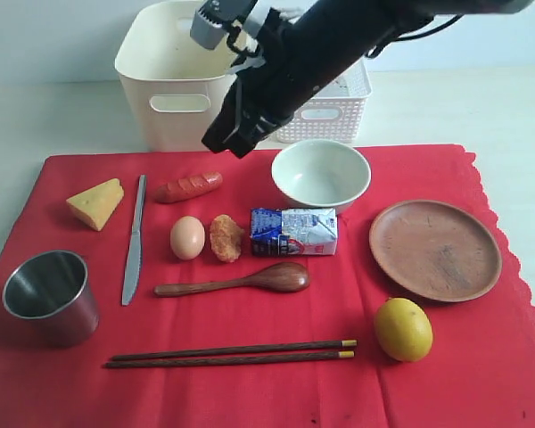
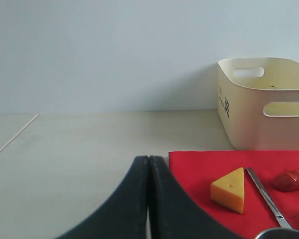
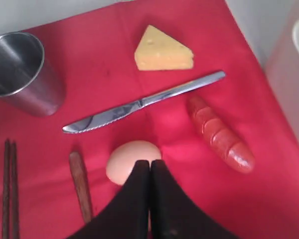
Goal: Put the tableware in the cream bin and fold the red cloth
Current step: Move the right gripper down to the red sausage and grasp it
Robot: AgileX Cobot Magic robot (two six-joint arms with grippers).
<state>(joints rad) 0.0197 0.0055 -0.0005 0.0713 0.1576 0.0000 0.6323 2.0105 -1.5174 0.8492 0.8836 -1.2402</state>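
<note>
Right gripper, jaws pressed shut & empty, hung above the red cloth near the egg. Left gripper, likewise shut w/ nothing held, sat over bare table just off the cloth's corner. Bowl, plate, cup, knife, spoon & chopsticks all lay on the cloth. Cream bin stood at its far edge, beside a white basket.
</note>
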